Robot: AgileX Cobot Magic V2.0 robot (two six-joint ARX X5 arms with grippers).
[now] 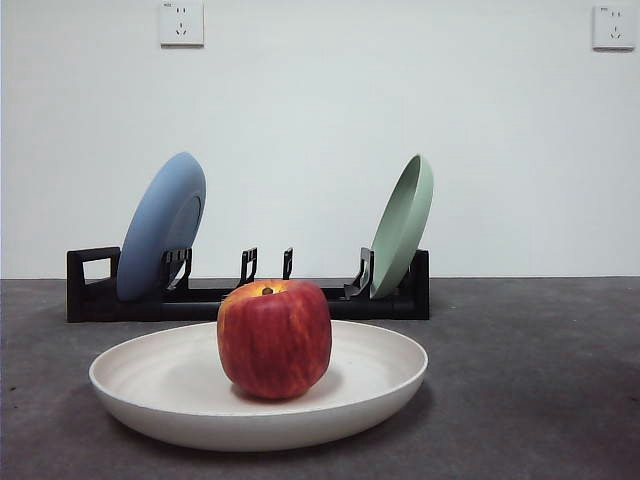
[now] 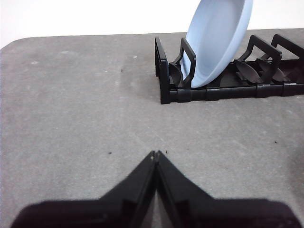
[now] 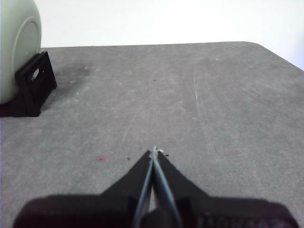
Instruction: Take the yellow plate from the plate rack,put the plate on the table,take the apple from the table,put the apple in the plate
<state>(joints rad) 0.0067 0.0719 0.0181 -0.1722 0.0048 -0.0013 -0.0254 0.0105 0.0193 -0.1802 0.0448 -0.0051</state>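
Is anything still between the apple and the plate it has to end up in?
No. The apple already sits in the yellow plate on the table, in front of the rack. Both claws, left and right, are shut, hold nothing and are away from it.

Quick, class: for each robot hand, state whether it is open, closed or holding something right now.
Left hand: closed, holding nothing, above the dark grey table.
Right hand: closed, holding nothing.
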